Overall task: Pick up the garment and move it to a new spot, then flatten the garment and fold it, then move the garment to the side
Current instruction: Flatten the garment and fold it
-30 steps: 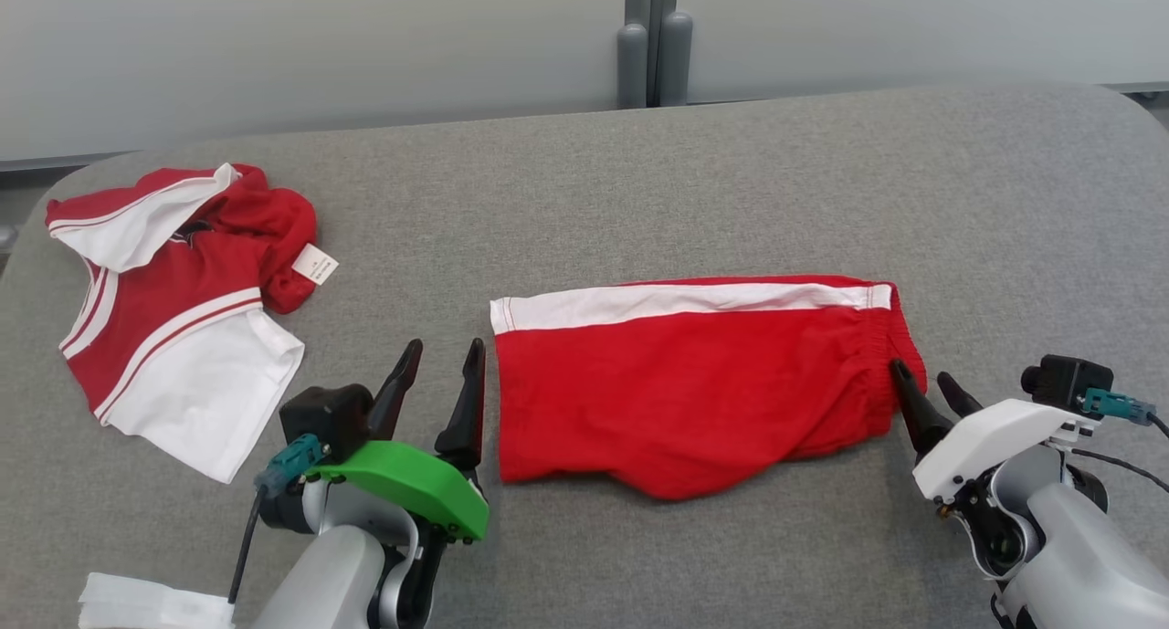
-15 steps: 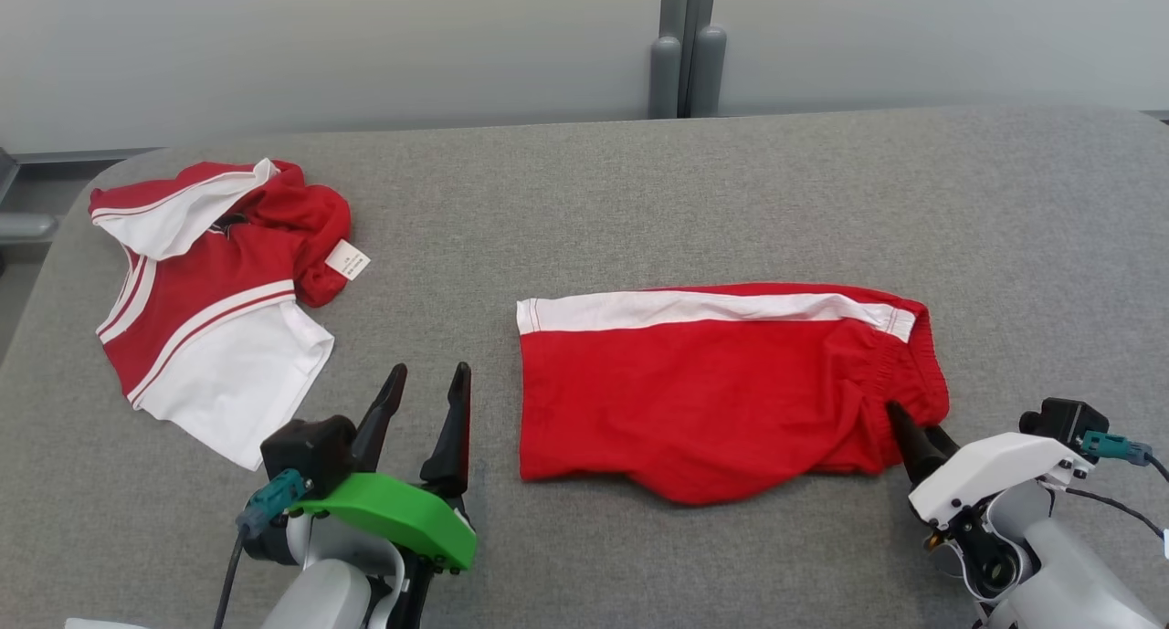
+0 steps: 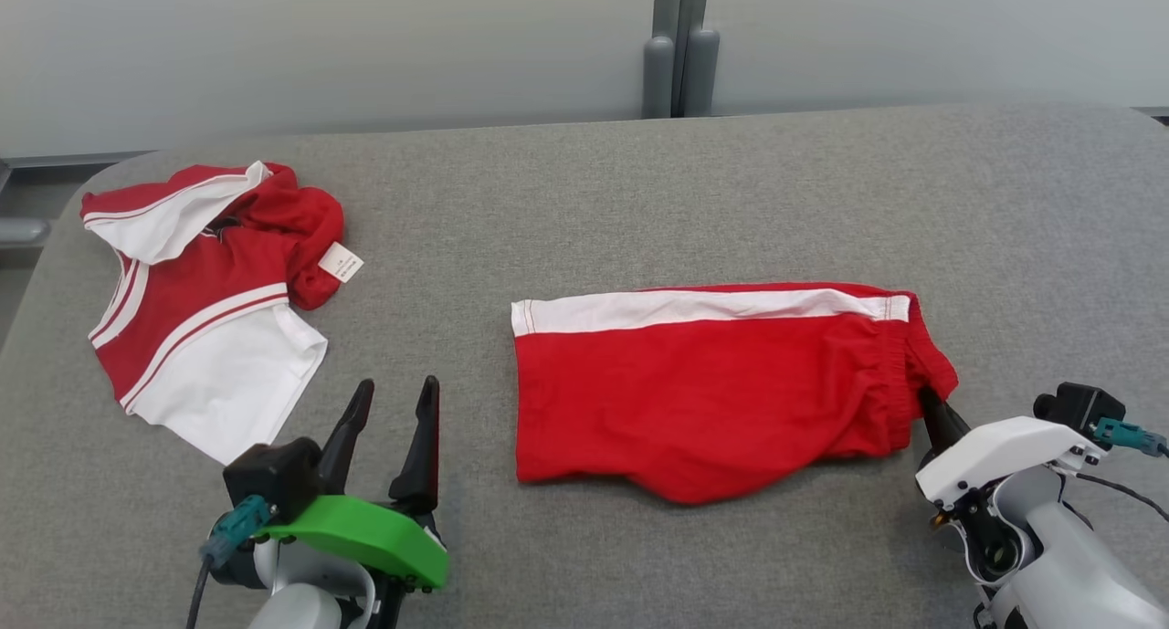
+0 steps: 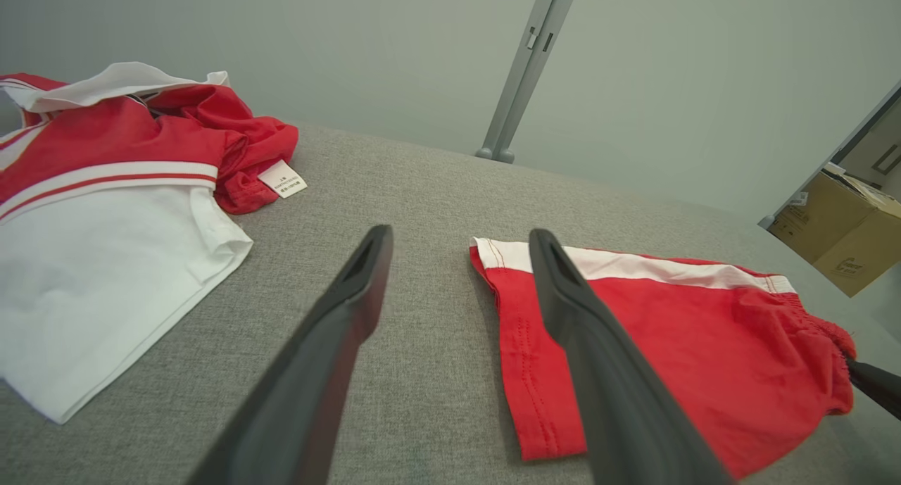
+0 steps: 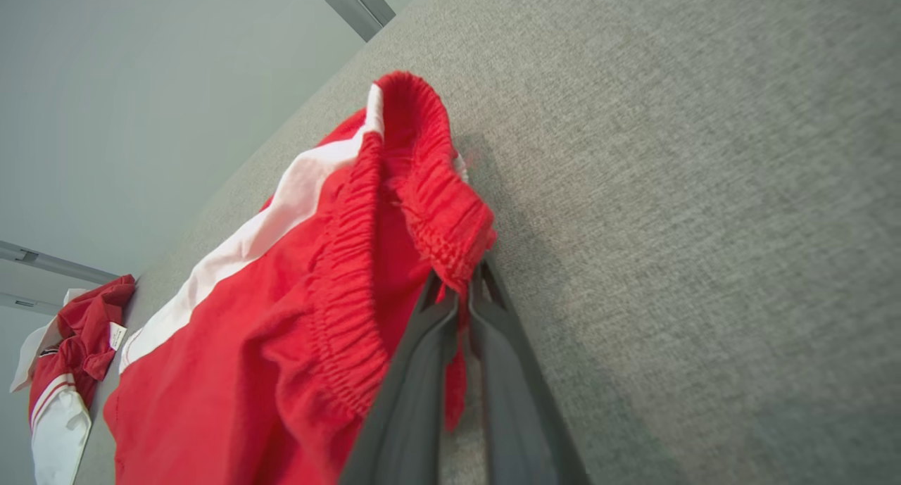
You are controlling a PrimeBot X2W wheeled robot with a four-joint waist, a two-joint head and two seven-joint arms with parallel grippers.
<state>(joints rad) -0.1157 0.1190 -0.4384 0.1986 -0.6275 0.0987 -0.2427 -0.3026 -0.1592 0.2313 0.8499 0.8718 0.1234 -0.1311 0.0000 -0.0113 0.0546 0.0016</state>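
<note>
While the left pincer point(image 3: 397, 384) has drawn back, released, the right pincer point(image 5: 459, 284) now grips the lifted waistband point(image 5: 433, 210) of the red white-striped fabric shorts point(image 3: 703, 396).

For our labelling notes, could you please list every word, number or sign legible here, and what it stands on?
White tag on the red-and-white shirt: printed lines, too small to read.
Cardboard box: dark print, too blurred to read.
No text can be quoted.

Red shorts point(image 3: 712, 392) with white stripe (grey table point(image 3: 639, 200)); red-and-white shirt point(image 3: 196, 309).
</note>
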